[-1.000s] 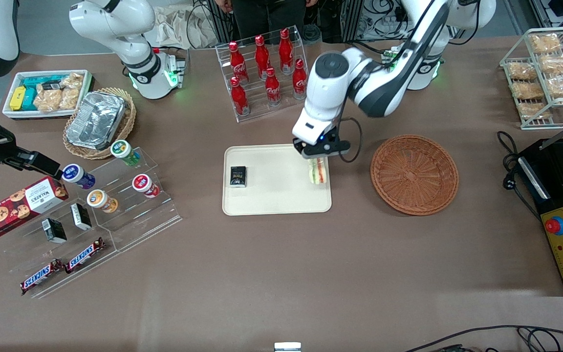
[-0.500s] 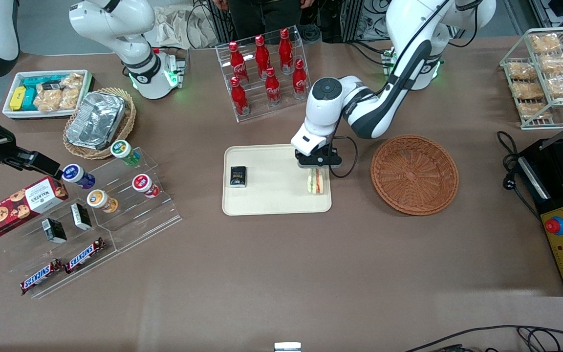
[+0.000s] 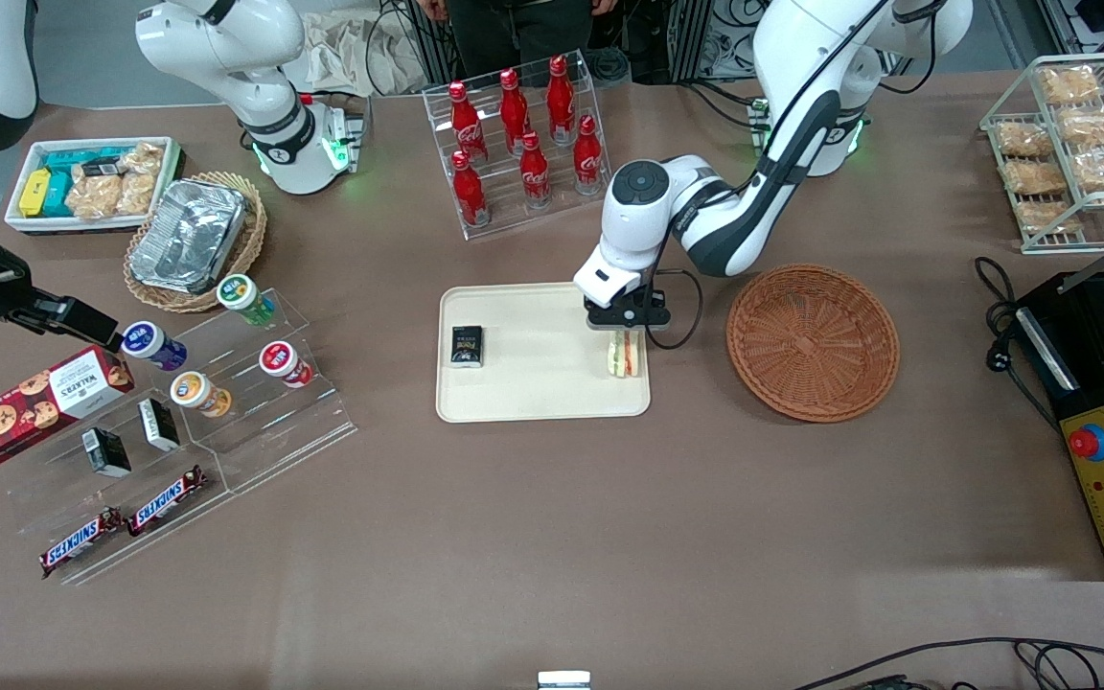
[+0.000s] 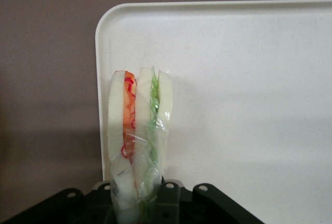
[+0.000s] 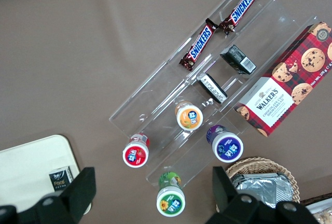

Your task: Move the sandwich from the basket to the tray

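— Where's the sandwich [image 3: 622, 356] now?

— Down on the tray [image 3: 542, 398], near the edge closest to the basket [image 3: 812, 341], which sits empty just beside it. The gripper [image 3: 623, 326] is right on top of it, fingers clamped on the wrapped end; from the wrist camera the sandwich [image 4: 137, 141] stands on edge over the tray [image 4: 249, 79], close to a rounded corner.

— So which step is this?

— The set-down, I'd say. It looks landed or very nearly so. What's wanted next is to let go and lift straight up, gently, since a thin wedge on its edge may tip over when the fingers part.

— Anything in the way?

— Not much. A small black box [image 3: 466, 346] lies on the tray toward the parked arm's end, well apart from the sandwich. The rack of red bottles [image 3: 523, 144] stands farther from the front camera than the tray, near enough to mind on the way up. The rim beside the sandwich is close, so it shouldn't slide that way.
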You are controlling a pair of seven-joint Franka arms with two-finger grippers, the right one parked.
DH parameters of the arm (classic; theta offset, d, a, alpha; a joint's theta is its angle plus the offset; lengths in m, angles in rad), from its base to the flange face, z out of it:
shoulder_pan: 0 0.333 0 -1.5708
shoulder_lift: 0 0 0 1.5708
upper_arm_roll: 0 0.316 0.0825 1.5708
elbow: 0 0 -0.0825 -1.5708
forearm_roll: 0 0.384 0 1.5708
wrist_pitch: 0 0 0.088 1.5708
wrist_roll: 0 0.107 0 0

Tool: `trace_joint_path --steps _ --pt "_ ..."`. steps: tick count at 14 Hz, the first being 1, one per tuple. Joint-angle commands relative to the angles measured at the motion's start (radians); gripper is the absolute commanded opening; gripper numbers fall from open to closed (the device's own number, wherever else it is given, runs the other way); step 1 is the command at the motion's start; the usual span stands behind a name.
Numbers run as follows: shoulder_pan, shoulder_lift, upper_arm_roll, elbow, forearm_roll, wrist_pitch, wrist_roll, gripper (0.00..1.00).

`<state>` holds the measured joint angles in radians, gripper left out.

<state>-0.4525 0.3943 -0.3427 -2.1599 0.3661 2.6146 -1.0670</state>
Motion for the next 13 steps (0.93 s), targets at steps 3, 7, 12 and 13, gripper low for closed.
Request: trace_joint_path --steps 3,7,12,13 --pt "-0.003 0.034 0.002 0.029 0.022 0.027 -0.001 0.99" --pt "-0.002 0.008 0.005 0.083 0.022 0.024 -0.002 1.0" --pt "0.07 -0.06 -0.005 0.353 0.005 -0.346 0.008 1.0" --pt "0.102 -0.096 -0.024 0.367 -0.001 -0.402 0.045 1.0"
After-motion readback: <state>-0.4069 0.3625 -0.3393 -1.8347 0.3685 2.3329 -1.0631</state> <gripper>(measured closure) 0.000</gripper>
